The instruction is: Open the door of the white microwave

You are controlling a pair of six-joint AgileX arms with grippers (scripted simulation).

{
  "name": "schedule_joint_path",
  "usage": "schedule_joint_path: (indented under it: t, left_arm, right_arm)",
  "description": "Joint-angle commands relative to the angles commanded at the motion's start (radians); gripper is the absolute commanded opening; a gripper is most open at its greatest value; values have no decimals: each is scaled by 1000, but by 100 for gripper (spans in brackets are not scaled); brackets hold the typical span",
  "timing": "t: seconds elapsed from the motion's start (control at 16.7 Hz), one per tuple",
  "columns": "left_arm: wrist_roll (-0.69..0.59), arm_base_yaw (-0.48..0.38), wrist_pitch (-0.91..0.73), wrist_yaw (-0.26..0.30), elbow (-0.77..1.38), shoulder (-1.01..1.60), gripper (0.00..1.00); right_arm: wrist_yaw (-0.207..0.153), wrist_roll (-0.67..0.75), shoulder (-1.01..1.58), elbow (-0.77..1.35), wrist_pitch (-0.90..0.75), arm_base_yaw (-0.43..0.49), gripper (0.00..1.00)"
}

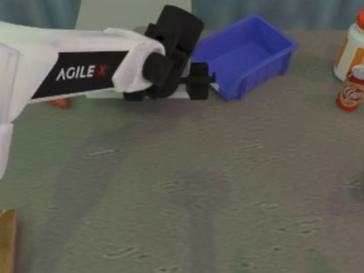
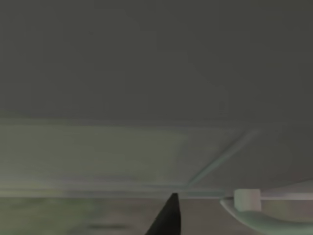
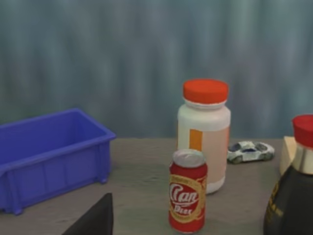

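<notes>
Our boxy white microwave sits at the tabletop's twelve o'clock edge, its smooth grey-windowed door filling the left wrist view. Our left arm, lettered "AGILE·X", reaches across from nine o'clock; its black jaws are at the microwave's front, and we cannot tell whether they grip. A glossy blue plastic bin sits at one o'clock.

Grey-green mottled table fills most of top view, w/ faint darker streaks near its middle. Behind table's far edge: blue-grey curtain backdrop w/ soft vertical folds, seen best in right wrist view. Wooden block edge sits at table's near left corner. Light is even & diffuse, no hard shadows on table.
</notes>
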Motion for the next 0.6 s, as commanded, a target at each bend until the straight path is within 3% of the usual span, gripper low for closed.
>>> schedule_joint_path:
  t: [0.3, 0.6]
  left_arm:
    - [0, 0, 0, 0, 0, 0, 2]
    - [0, 0, 0, 0, 0, 0, 0]
  right_arm:
    - [0, 0, 0, 0, 0, 0, 100]
    - [0, 0, 0, 0, 0, 0, 100]
